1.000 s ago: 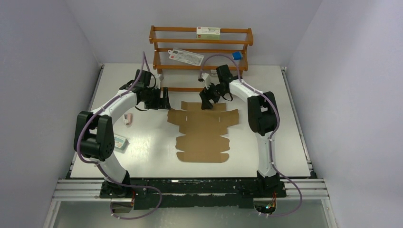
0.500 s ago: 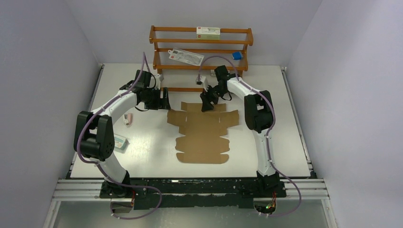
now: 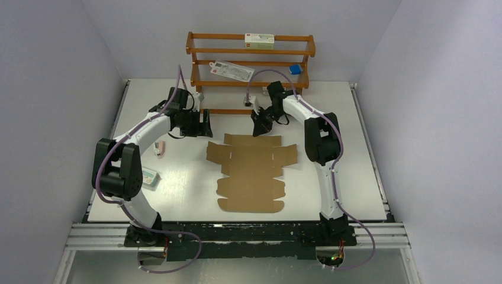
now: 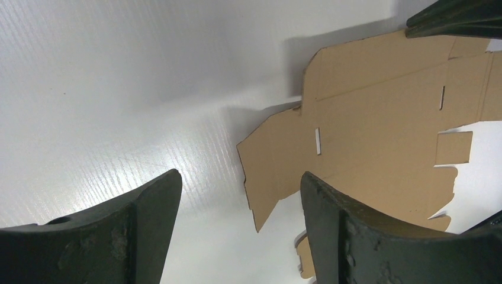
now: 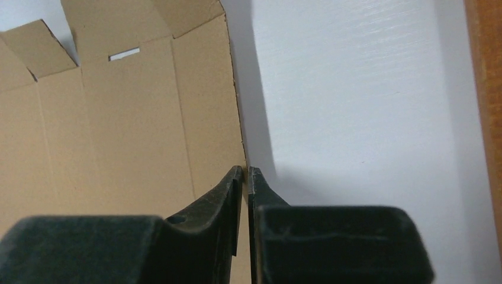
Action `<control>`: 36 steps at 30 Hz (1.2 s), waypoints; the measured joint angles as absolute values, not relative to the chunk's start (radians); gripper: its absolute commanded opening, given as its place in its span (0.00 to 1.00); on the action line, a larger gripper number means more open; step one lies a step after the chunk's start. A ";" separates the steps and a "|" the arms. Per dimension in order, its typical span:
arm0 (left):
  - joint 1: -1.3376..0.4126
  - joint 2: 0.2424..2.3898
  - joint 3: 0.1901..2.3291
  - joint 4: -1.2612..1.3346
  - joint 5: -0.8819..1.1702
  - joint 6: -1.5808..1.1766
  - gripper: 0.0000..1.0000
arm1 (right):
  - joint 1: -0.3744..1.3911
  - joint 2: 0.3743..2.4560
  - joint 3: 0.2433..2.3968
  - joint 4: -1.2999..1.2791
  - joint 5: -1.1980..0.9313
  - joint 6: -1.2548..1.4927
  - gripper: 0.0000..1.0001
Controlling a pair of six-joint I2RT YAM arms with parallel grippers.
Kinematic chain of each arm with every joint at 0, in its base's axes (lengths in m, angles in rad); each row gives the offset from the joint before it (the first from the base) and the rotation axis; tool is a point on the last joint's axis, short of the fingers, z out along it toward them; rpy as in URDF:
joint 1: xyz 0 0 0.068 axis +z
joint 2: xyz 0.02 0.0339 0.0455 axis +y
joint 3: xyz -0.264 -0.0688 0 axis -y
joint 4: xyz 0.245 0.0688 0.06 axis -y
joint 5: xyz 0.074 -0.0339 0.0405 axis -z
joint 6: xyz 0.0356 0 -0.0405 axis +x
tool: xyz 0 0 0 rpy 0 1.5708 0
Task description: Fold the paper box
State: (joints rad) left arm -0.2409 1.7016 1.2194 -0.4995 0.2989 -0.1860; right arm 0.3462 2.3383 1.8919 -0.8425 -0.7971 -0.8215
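The paper box (image 3: 251,171) is a flat brown die-cut sheet lying in the middle of the table. My right gripper (image 3: 258,129) is at its far edge. In the right wrist view the right gripper (image 5: 245,170) is shut on the edge of the paper box's (image 5: 118,130) far flap, which casts a shadow on the table. My left gripper (image 3: 204,125) hangs open just off the sheet's far left corner. In the left wrist view the left gripper (image 4: 237,177) holds nothing, and a side flap of the paper box (image 4: 379,118) shows between the fingers.
A wooden rack (image 3: 198,62) stands at the back with white cartons (image 3: 259,39) and a small blue object (image 3: 295,69) on its shelves. A small pink item (image 3: 158,148) and a teal packet (image 3: 148,177) lie at the table's left.
My right gripper has closed onto the sheet's far edge. The sheet has shifted a little toward the near edge of the table. The left arm has stayed still.
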 measured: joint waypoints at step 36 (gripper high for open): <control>-0.241 1.554 1.085 -0.499 0.315 -0.168 0.79 | 0.361 2.385 1.932 -0.974 -0.842 -0.859 0.49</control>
